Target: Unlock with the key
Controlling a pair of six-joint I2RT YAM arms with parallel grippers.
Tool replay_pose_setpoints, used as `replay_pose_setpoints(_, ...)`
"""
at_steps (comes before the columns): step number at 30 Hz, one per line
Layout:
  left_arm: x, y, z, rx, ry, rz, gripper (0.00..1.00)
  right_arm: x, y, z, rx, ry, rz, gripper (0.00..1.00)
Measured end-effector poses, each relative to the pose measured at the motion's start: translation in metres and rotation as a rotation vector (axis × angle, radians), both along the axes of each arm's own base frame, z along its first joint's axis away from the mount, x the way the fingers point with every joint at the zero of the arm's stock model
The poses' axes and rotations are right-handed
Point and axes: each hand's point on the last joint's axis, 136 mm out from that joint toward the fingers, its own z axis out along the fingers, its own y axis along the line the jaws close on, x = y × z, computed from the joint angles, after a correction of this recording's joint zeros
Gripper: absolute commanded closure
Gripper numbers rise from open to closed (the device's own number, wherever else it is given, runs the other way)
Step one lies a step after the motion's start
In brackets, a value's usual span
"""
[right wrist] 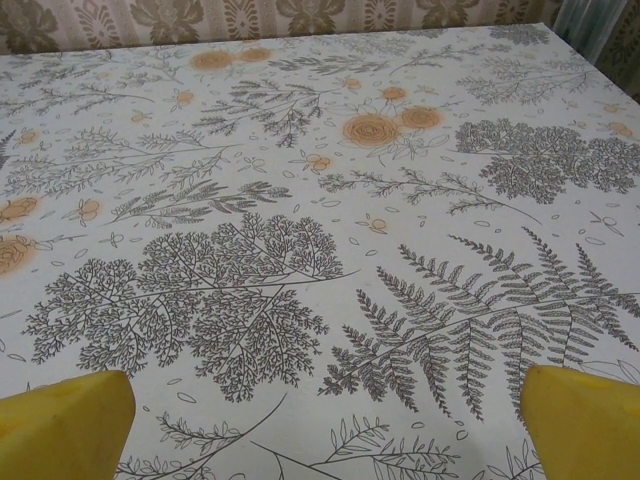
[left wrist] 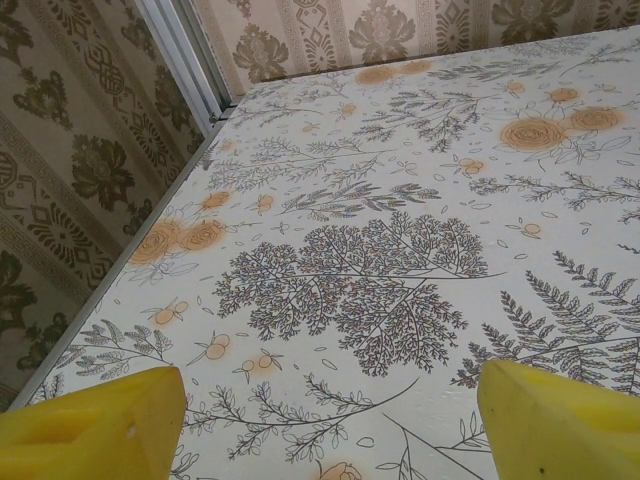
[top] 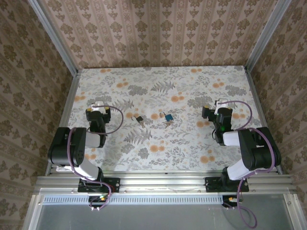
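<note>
Looks like step one, nothing grabbed yet: left gripper (top: 97, 107) and right gripper (top: 217, 106) both spread wide and empty, small dark key (top: 139, 119) lying beside the little blue metal padlock (top: 168, 117) between them, so I'd guess pinching that key comes next.
</note>
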Motion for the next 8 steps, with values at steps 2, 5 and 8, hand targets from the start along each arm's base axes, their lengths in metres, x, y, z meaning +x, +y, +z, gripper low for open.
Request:
replay_pose_setpoints(2, 0.0, 0.0, 0.0, 0.0, 0.0, 0.0, 0.0, 0.0016, 0.0003, 0.002, 0.001, -0.005, 0.001, 0.0)
replay_pose_setpoints(5, 0.0001, -0.0005, 0.0, -0.001, 0.0, -0.003, 0.0, 0.0031, 0.0007, 0.004, 0.002, -0.011, 0.003, 0.0)
replay_pose_setpoints(8, 0.0001, -0.0005, 0.0, -0.001, 0.0, -0.003, 0.0, 0.0031, 0.0008, 0.0039, 0.002, -0.01, 0.004, 0.0)
